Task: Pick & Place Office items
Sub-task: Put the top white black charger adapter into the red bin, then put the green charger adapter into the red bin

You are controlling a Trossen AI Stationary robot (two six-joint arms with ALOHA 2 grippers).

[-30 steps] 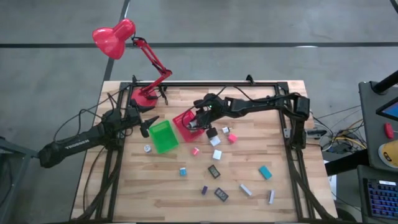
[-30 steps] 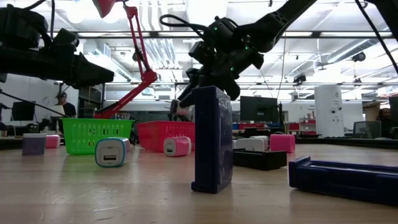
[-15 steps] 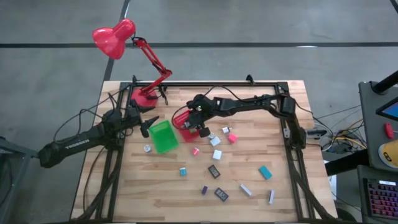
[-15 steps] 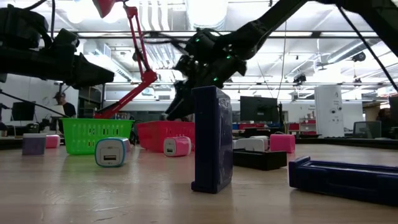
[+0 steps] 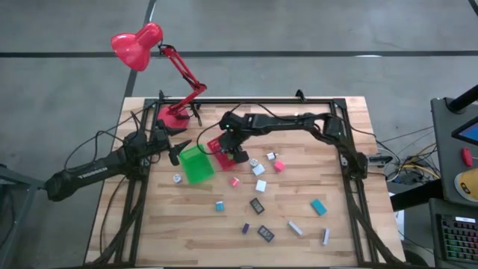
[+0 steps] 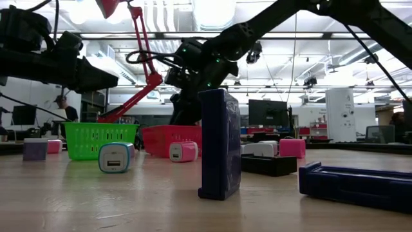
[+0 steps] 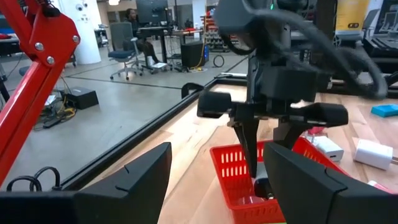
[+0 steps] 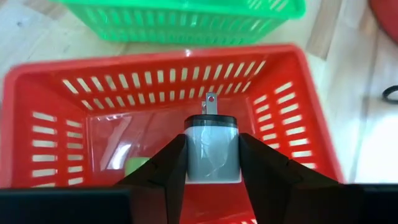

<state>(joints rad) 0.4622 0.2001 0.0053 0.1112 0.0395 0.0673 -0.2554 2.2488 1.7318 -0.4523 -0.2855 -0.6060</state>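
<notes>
My right gripper hangs over the red bin, shut on a small white-grey charger block with a black cap and two prongs. In the high view this gripper is above the red bin, beside the green bin. A green piece lies on the red bin's floor. My left gripper is open and waits left of the green bin. Several small items lie on the wood, among them a pink cube and a teal block. My right gripper pinches the charger block by its two opposite side faces, one finger on each side. The fingers come from above, pointing down into the red bin. The block is lifted clear of the bin floor, its pronged end pointing away from the wrist.
A red desk lamp stands at the far left corner with its base on the table. A black frame rail runs along the far edge. White blocks, black pieces and grey sticks lie right of and nearer than the bins.
My right arm has lowered the charger block a little, keeping it over the red bin. It has stayed shut on the block. The left arm has kept still.
</notes>
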